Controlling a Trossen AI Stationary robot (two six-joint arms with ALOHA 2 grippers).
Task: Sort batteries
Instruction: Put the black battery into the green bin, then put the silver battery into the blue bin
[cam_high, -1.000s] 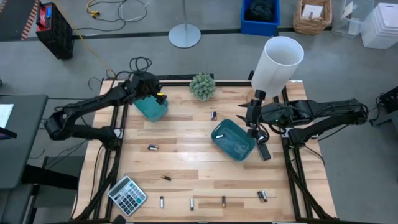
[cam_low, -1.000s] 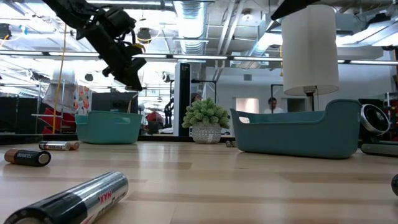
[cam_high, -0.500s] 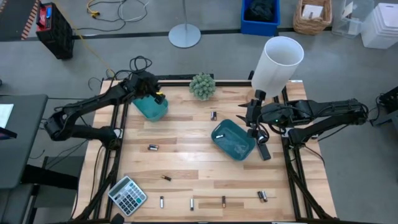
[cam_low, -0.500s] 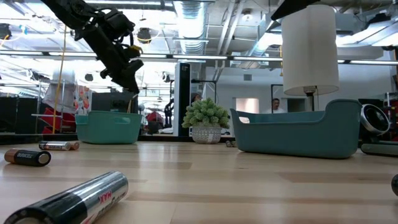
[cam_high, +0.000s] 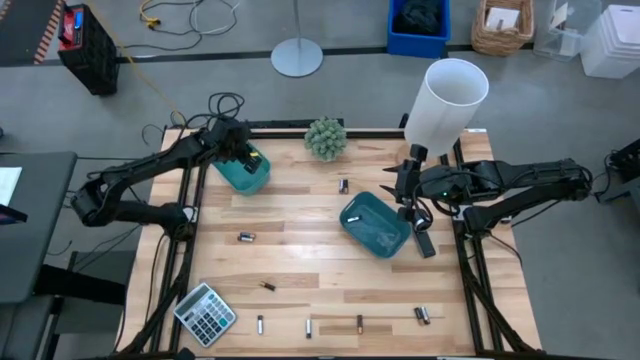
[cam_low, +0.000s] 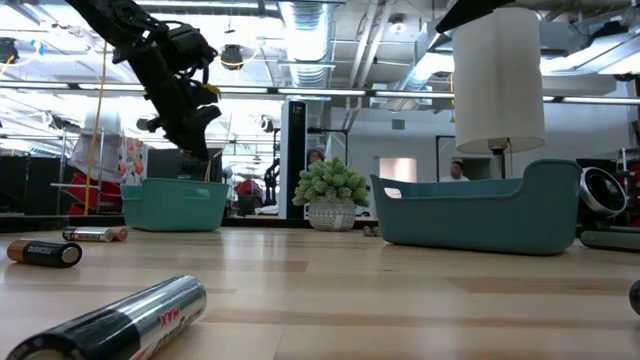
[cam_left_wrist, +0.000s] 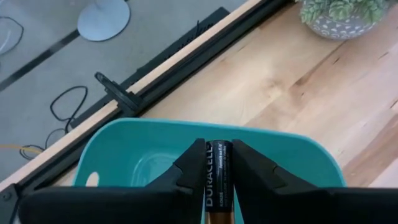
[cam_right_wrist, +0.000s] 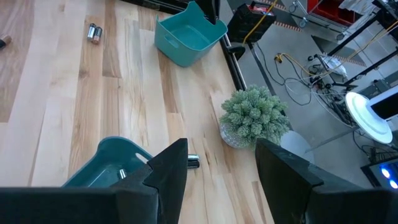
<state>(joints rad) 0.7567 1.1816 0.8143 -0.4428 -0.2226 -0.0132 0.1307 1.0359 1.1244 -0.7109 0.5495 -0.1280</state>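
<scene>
One battery (cam_left_wrist: 217, 171) is what we're watching here, a dark Duracell cell sitting between the left claw's (cam_left_wrist: 216, 163) fingers right over the left tray (cam_left_wrist: 298, 152). Compared with a second ago, the left claw is drifting a bit further over the tray and its fingers are starting to ease apart, though in the left wrist view they're still touching the cell on both sides. So we're reading this as the start of the drop: the cell is hanging above the tray's inside, not yet down in it.

The right claw (cam_right_wrist: 217, 168) is waiting with its fingers wide apart and nothing between them, parked over the right tray (cam_high: 372, 222), same spot as before.

Plenty is left to sort, we're guessing. Loose batteries are lying around the counter (cam_high: 300, 215): two (cam_high: 246, 237) near the middle left, one (cam_high: 343, 185) by the plant (cam_high: 325, 138), and a few more (cam_high: 308, 326) along the near edge beside the calculator (cam_high: 205, 314). None of those are shifting.
</scene>
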